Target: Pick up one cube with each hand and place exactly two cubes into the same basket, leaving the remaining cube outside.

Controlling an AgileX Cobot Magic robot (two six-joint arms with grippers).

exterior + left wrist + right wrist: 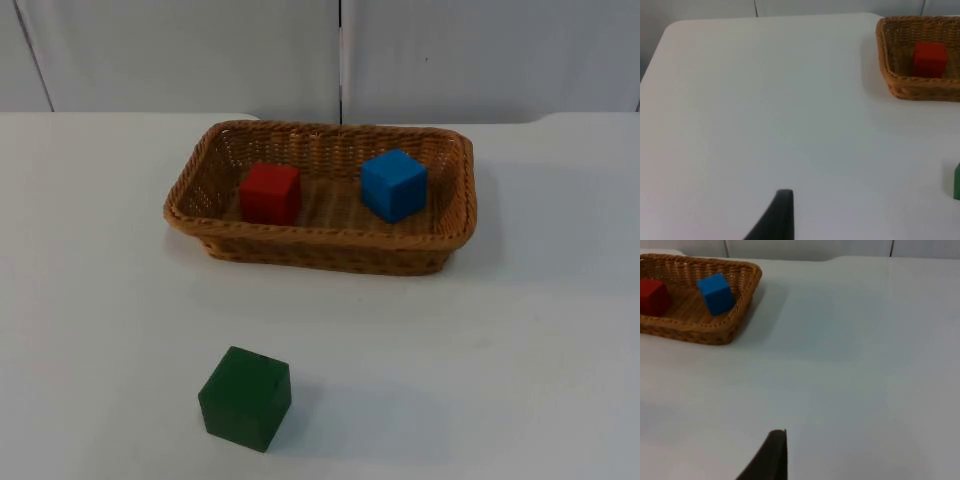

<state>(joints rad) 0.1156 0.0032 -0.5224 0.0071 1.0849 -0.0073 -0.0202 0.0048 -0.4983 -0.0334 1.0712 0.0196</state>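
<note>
A woven wicker basket (320, 240) stands on the white tabletop (500, 350), toward 12 o'clock from the tabletop's middle, close to the grey partition wall (480, 50). Inside it are two cubes. The red cube (270, 193) sits on the basket floor at the 9 o'clock side, and the blue cube (393, 184) sits at the 3 o'clock side, turned a little and near the rim there. The two cubes are apart from each other and do not touch.

The green cube (245, 398) lies outside the basket on the tabletop, at about 7 o'clock from the basket and well apart from it.

In the left wrist view one black tip of the left gripper (777, 217) is over bare tabletop, with the basket and the red cube farther off. In the right wrist view one tip of the right gripper (770, 455) is likewise over bare tabletop, away from the basket. For both grippers I cannot tell if the fingers are spread or pressed together.
</note>
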